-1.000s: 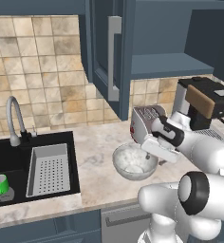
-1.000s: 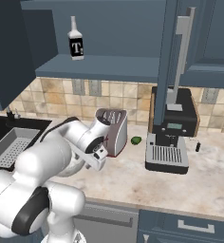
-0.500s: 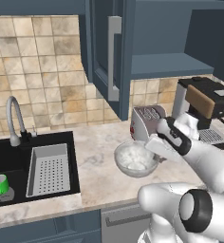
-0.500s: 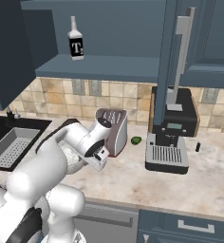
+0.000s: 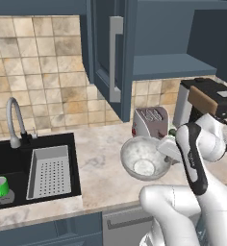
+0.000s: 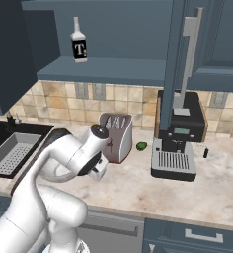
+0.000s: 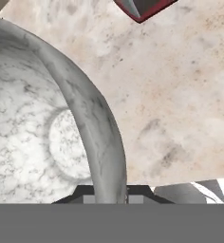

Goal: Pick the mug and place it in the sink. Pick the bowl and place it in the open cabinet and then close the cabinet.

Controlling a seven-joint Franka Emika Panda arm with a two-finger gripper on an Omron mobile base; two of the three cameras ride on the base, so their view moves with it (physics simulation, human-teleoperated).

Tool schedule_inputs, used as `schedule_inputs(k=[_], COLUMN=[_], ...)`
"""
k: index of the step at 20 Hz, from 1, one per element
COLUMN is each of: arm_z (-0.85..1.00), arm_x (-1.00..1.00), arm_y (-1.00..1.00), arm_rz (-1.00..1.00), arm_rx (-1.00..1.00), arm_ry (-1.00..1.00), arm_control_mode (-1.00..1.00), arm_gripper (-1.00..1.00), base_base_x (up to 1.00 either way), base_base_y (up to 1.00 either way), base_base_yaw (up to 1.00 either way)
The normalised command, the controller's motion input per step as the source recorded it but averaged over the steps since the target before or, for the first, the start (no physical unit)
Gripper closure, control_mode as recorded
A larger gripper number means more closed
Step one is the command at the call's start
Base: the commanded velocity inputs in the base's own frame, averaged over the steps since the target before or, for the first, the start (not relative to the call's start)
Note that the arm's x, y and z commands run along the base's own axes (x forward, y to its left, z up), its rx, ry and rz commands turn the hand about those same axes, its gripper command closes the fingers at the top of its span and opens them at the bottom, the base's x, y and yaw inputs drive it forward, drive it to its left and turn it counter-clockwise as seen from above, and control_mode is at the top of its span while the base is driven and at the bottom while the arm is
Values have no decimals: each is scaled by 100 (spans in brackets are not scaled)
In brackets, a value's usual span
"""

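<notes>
Hand view: bowl (image 7: 42, 137) rim is running down to bottom centre between the fingertips, jaws pinching it. Left base view: bowl (image 5: 144, 158) is held mid-frame above counter (image 5: 101, 168); mug (image 5: 0, 186) is standing in sink (image 5: 9, 158), lower left.

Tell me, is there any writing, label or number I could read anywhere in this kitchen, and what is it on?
"T" – a large white letter on the dark label of the bottle standing on the open cabinet shelf; smaller marks beneath it are too blurred to read.
The coffee machine has a small greyish display panel on its front; nothing on it is legible.
Nothing readable on the toaster or the bowl.
</notes>
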Motion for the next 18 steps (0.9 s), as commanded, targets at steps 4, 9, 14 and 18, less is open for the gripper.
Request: schedule_inputs(k=[4,9,14,18], arm_z=[93,94,57,65], arm_x=[-35,-33,-36,-32], arm_y=[0,-10,-41,-46], arm_rz=[-12,-16,-21,-26], arm_rx=[1,7,10,15], arm_ry=[2,13,10,7], arm_control_mode=[-100,-100,-100,-100], arm_gripper=[100,100,100,100], base_base_x=[0,0,0,0], base_base_y=[0,0,0,0], base_base_yaw=[0,0,0,0])
